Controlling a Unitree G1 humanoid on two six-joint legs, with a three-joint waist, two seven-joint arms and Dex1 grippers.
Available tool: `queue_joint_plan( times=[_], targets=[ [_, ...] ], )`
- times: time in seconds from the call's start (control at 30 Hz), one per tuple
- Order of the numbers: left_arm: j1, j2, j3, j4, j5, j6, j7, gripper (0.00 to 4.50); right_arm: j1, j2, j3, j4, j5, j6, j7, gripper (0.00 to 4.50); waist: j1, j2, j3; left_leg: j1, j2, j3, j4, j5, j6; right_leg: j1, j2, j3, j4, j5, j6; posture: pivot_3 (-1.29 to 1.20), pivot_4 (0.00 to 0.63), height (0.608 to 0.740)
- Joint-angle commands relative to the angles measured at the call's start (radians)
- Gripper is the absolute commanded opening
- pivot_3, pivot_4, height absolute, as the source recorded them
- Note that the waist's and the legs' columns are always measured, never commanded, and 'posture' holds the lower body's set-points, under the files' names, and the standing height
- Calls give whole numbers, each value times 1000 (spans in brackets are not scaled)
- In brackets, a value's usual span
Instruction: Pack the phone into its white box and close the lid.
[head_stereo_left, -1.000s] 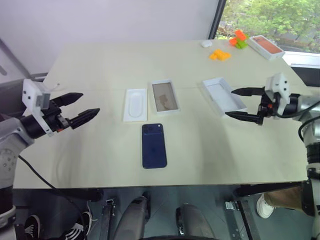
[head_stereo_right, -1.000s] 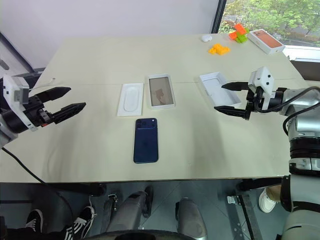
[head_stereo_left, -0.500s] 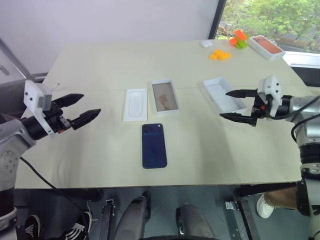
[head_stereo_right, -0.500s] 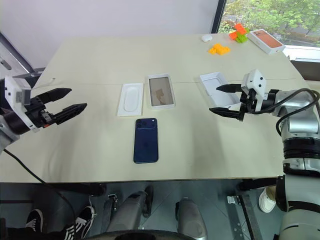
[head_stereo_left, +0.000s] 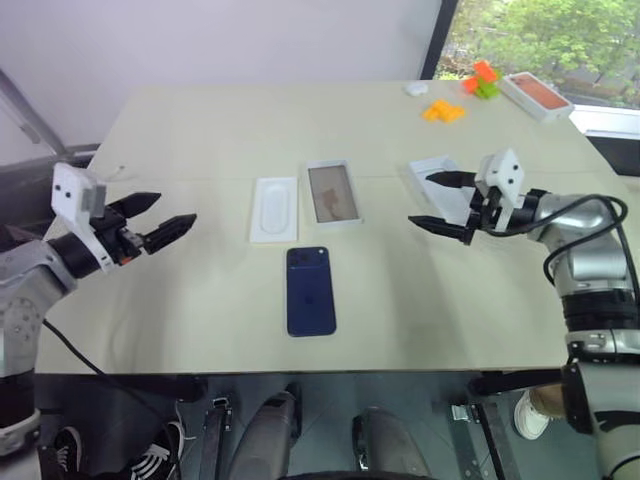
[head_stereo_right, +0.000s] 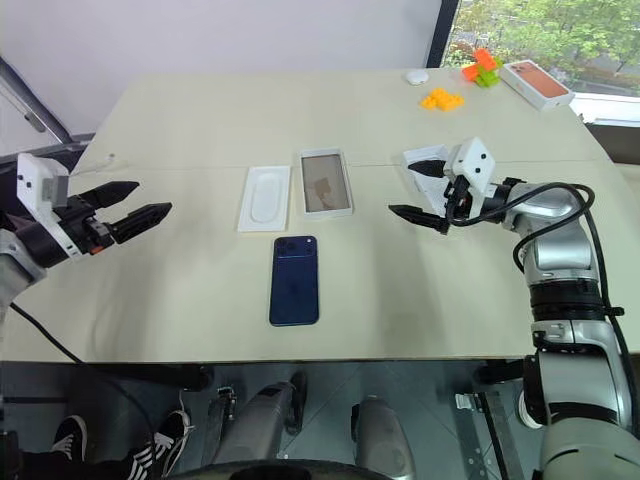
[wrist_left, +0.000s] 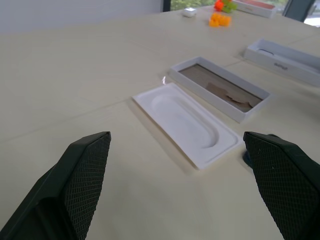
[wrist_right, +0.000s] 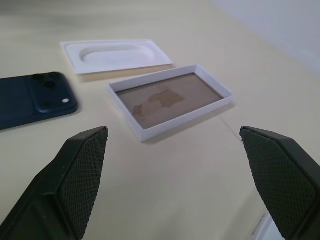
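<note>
- Step in hand, as judged: the approach before the first grasp; the phone (head_stereo_left: 310, 291) lies untouched on the table (head_stereo_left: 200, 130), camera side up, nearer the robot than the three white parts.
- Left hand (head_stereo_left: 160, 225): fingers apart, empty, hovering over the table's left side, well apart from the phone.
- Right hand (head_stereo_left: 438, 200): fingers apart, empty, hovering beside the lid (head_stereo_left: 445, 185), pointing towards the middle of the table.
- Box (head_stereo_left: 333, 194): open, low white walls, a brownish liner showing inside; it sits just beyond the phone; a white tray (head_stereo_left: 273, 209) lies just beside it on the left.
- Next move, as judged: a hand must come down over the phone, close on its long edges and lift it level to the box; the fit looks close, so alignment matters.
- Phone: dark navy slab, glossy back, camera cluster in the far left corner; likely slippery to grip.
</note>
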Motion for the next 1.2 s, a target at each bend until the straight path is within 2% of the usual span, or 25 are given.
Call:
queue_joint_plan(
  times=[0.03, 0.2, 0.27, 0.4, 0.53, 0.73, 0.97, 1.2],
  targets=[
    [-54, -26, -21, 5, 32, 0, 72, 4500, -10, 40, 34, -92, -25, 19, -65, 4422, -1, 0, 0, 0, 0, 0, 1, 0, 0, 0, 0, 0, 1, 0, 0, 0, 150, 740],
    [-87, -51, -50, 16, 67, 1, 112, 4500, -31, 51, 43, -88, -40, 20, -92, 4422, -3, 0, 0, 0, 0, -1, 1, 1, 0, 0, 1, 0, 3, 0, 0, 0, 150, 740],
    [-121, -52, -92, 53, 128, 3, 163, 4500, -40, 70, 44, -102, -12, 42, -81, 4422, -1, 0, 0, 0, 0, -1, 1, 1, 0, 0, 1, -1, 3, 0, 0, 0, 150, 740],
    [-230, -122, -129, 158, 182, 66, 299, 4500, -34, 100, 97, -103, -58, -33, -76, 4422, 0, 0, 0, 1, 1, -3, 3, 1, -1, 1, 2, -3, 4, 0, 1, 0, 150, 740],
    [-315, -212, -135, 242, 182, 114, 369, 4500, -30, 128, 128, -104, -79, -57, -87, 4422, -1, 0, 0, 1, 0, -2, 3, 1, -1, 2, 2, -4, 4, 1, 2, 0, 150, 740],
    [-374, -300, -151, 316, 192, 124, 386, 4500, -11, 115, 127, -95, -86, -88, -83, 4422, -1, -1, 0, 1, 0, -3, 3, 2, -1, 6, 3, -5, 4, 1, 3, 0, 150, 740],
    [-321, -390, -143, 198, 118, 219, 389, 4500, 14, 96, 115, -109, -83, -96, -85, 4422, -4, -1, 0, 3, 0, -4, 4, 2, -1, 9, 3, -6, 4, 2, 3, 0, 150, 740],
    [-299, -498, -11, 161, -5, 361, 502, 4500, 15, 78, 118, -111, -96, -118, -84, 4422, -2, -1, 0, 3, 0, -5, 4, 2, -2, 9, 3, -6, 4, 2, 3, 0, 150, 740]
  ],
)
